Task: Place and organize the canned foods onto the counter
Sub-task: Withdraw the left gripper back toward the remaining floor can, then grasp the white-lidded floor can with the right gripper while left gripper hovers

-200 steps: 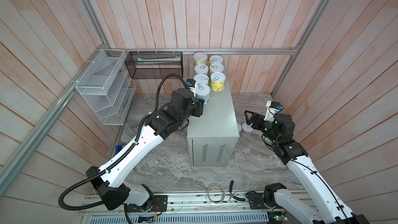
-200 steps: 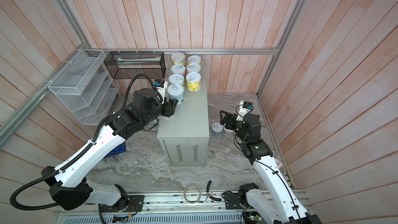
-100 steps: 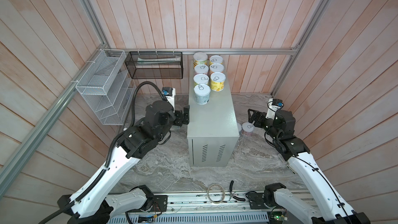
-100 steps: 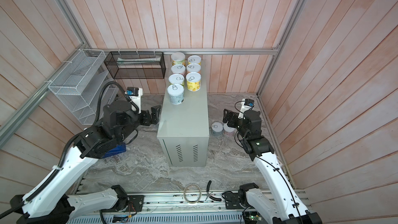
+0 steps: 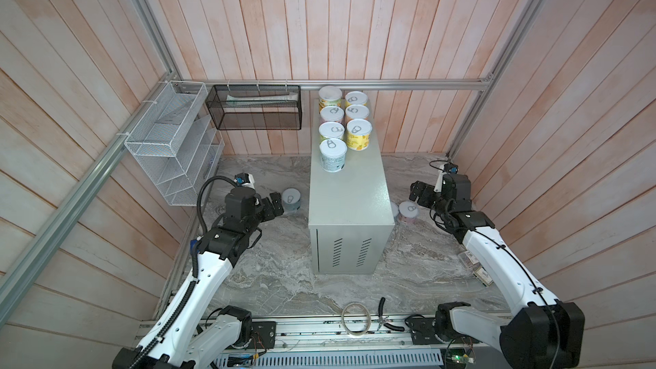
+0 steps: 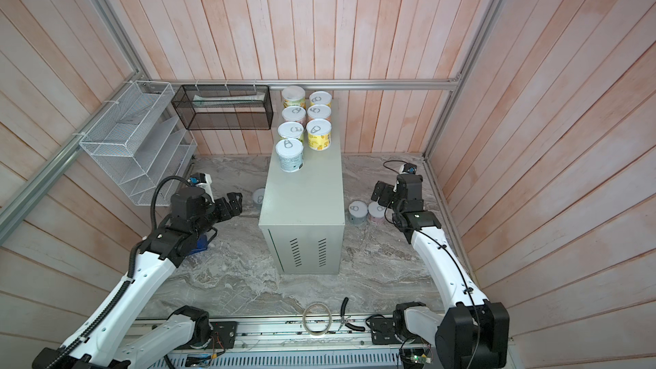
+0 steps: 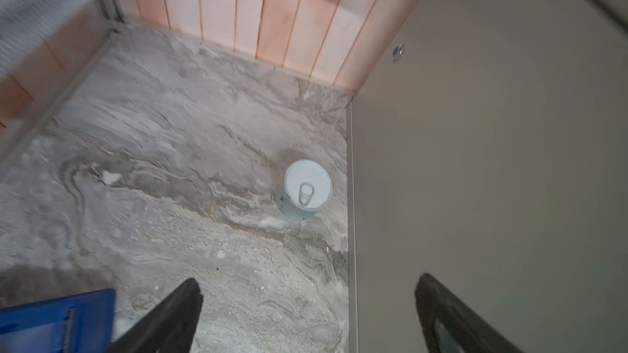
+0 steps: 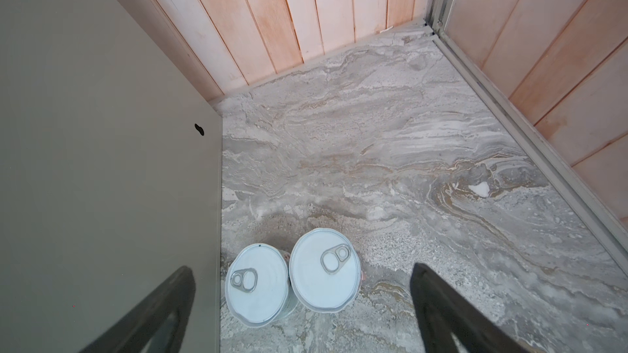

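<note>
While seven cans (image 5: 358, 133) crowd the bench's (image 5: 349, 200) upper end, left fingers (image 7: 163, 320) gape near the lone can (image 7: 307, 186) on marble (image 7: 170, 164); right fingers (image 8: 441, 307) gape above paired cans (image 8: 324, 268) (side by side); centre, descend squarely, grip mid-body.

Counter (image 5: 349, 193): tall pale grey cabinet, upright at frame centre, vent slots on its front.
Canned foods: seven upright in two rows on its far end, upper centre, with the pale blue-white can (image 5: 333, 156) nearest and the yellow can (image 5: 359, 134) beside it. Three stand upright off the counter: lone can (image 5: 291, 199) at left, close pair (image 6: 357, 211) at right.
</note>
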Available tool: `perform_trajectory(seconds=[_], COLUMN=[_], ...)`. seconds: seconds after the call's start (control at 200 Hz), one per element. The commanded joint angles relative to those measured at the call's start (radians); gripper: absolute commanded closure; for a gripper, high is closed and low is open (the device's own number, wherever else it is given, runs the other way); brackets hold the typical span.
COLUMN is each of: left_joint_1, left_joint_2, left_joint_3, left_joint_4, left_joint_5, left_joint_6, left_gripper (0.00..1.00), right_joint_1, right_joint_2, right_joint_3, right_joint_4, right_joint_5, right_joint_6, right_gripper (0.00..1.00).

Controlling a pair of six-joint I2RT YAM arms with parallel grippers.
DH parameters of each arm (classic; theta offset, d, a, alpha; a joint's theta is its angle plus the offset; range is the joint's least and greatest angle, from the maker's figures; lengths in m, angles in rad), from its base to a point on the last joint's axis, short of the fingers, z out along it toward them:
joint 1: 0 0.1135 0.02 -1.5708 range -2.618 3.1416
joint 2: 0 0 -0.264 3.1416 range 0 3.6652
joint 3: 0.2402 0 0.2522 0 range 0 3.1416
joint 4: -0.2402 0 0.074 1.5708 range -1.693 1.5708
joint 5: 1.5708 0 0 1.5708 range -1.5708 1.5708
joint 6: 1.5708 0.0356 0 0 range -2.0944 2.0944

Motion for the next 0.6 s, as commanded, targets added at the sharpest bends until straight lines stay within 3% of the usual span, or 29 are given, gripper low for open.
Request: perform_trajectory(seconds=[0.0,0.595], left_joint_1=[0.004,0.004], left_joint_2=[0.029,0.09], left_joint_3=[-0.032,-0.102], left_joint_4=[0.16,0.23], left_joint_5=[0.084,0.144], left_joint_6=[-0.041,-0.033], left_gripper=[0.01,0.03], right_joint_1=[-0.012,-0.048], right_joint_2=[0.041,0.346], right_joint_3=[0.007,0.071], right_joint_4=[0.042,0.111], right_joint_5=[0.0,-0.108], right_joint_6=[0.017,0.081], right_gripper=[0.02,0.02])
